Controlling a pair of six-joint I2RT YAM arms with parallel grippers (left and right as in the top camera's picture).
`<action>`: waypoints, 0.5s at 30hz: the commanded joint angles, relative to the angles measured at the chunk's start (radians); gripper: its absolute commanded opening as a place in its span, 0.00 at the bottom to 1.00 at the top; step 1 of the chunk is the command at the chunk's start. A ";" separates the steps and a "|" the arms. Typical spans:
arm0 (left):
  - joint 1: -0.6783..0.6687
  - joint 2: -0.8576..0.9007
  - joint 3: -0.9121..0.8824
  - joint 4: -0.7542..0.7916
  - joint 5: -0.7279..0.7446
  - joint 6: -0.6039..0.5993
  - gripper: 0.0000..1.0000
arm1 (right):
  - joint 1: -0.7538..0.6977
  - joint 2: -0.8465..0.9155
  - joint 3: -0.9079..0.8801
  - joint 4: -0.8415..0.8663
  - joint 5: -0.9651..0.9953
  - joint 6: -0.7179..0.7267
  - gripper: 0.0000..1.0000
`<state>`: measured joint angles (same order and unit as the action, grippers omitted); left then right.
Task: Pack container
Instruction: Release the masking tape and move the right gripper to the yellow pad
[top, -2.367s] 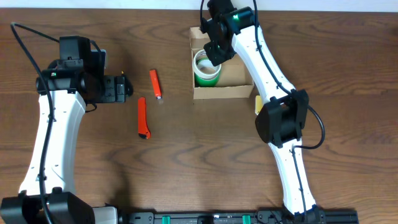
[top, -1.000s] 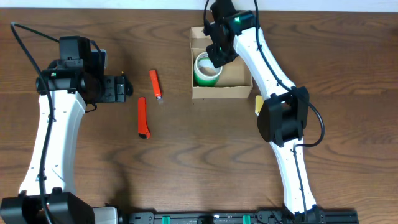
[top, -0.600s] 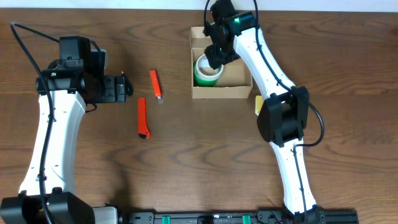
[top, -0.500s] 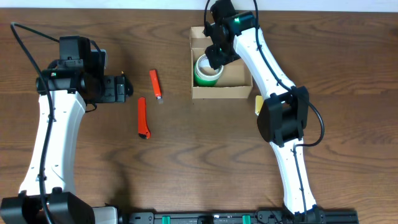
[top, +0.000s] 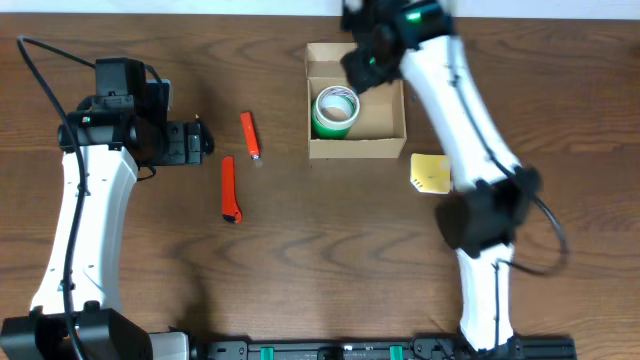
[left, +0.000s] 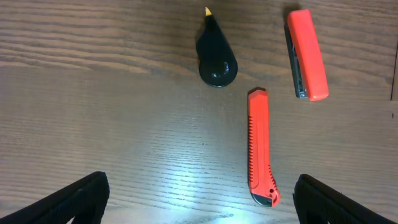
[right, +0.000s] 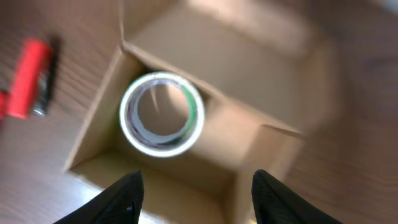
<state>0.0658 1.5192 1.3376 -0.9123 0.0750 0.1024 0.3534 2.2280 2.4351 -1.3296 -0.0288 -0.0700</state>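
Observation:
The container (top: 390, 146) is an open tan cardboard box at the back middle of the table, with a green tape roll (top: 334, 110) lying flat in its left half. My right gripper (top: 366, 58) hovers blurred over the box's back edge, open and holding nothing. From the right wrist the roll (right: 129, 121) lies below, apart from the fingers, on the box floor (right: 261, 68), and the right gripper (right: 199, 199) shows open. My left gripper (top: 205, 140) is open at the left of the table. In the left wrist view the left gripper (left: 199, 205) stands wide over bare wood.
An orange box cutter (top: 230, 190) (left: 259, 146) and a red stapler-like tool (top: 250, 135) (left: 306, 53) lie between my left gripper and the box. A black cone-shaped object with a yellow tip (left: 216, 59) sits ahead of the left fingers. A yellow notepad (top: 431, 172) lies right of the box.
My right gripper opened and let go of the green tape roll inside the box, then rose and swung back to the right, uncovering the yellow notepad. The left arm stayed still.

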 joint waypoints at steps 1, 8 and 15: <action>0.007 0.005 0.018 -0.003 -0.008 0.006 0.95 | -0.075 -0.131 0.023 -0.012 0.029 0.033 0.57; 0.007 0.005 0.018 -0.003 -0.007 0.006 0.95 | -0.275 -0.287 -0.124 0.019 0.027 0.077 0.58; 0.007 0.005 0.018 -0.003 -0.007 0.006 0.95 | -0.414 -0.403 -0.531 0.085 -0.022 0.152 0.62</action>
<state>0.0658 1.5192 1.3376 -0.9123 0.0746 0.1024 -0.0376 1.8412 2.0270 -1.2423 -0.0120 0.0223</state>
